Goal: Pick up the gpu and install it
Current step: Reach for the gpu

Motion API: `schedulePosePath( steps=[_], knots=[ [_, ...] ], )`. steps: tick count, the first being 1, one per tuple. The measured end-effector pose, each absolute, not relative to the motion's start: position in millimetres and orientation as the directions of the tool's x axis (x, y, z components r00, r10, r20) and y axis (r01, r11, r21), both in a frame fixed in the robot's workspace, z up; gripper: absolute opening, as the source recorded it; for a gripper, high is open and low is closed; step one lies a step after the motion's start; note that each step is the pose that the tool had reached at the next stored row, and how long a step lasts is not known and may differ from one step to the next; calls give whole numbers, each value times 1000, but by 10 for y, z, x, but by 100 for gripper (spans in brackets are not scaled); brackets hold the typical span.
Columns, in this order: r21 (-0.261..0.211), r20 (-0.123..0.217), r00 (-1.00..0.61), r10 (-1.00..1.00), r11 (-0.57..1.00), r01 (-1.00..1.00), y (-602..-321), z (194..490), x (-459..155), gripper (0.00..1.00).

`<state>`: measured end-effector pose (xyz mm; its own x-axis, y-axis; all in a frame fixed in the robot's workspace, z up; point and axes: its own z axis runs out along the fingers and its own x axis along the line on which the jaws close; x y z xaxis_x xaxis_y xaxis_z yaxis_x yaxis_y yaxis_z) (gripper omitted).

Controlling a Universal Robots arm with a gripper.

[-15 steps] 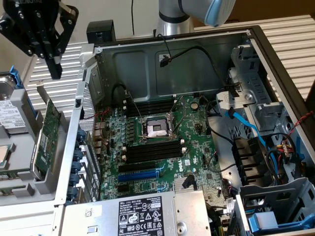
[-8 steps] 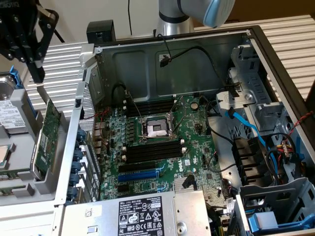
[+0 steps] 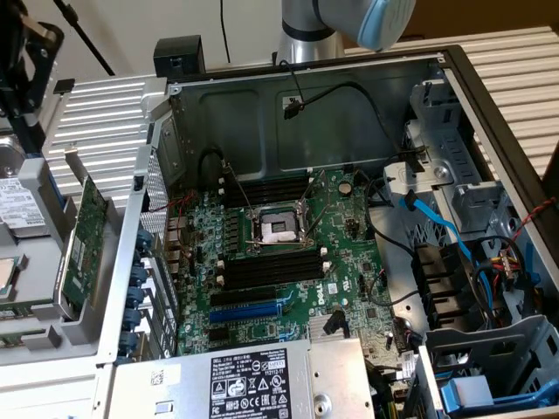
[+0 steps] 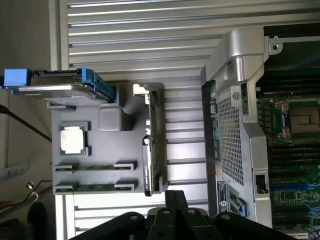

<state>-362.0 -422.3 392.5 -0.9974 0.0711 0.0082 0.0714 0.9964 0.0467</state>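
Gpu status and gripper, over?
Gripper shut, empty. Gpu on edge in gray tray beside the case, untouched, not yet picked. Nothing seen lying over it.

The arm stands upright, its blue-capped joint bent over. The gripper is closed, black fingers pressed together, jaws touching.

We see a table whose silver top is ribbed in long parallel slats, and two things rest directly on it. A grey moulded parts tray sits flat on the slats, and near it, across a strip of bare slats, an open computer case lies on its side. In the exterior view we find the tray at the case's left, with more ribbed top beyond the case's right edge.
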Motion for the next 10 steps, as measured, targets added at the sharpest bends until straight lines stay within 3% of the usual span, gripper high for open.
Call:
schedulePosePath(
  steps=[10],
  knots=[
    [46,14,-997,71,996,72,-4223,3913,-4051,11]
  ],
)
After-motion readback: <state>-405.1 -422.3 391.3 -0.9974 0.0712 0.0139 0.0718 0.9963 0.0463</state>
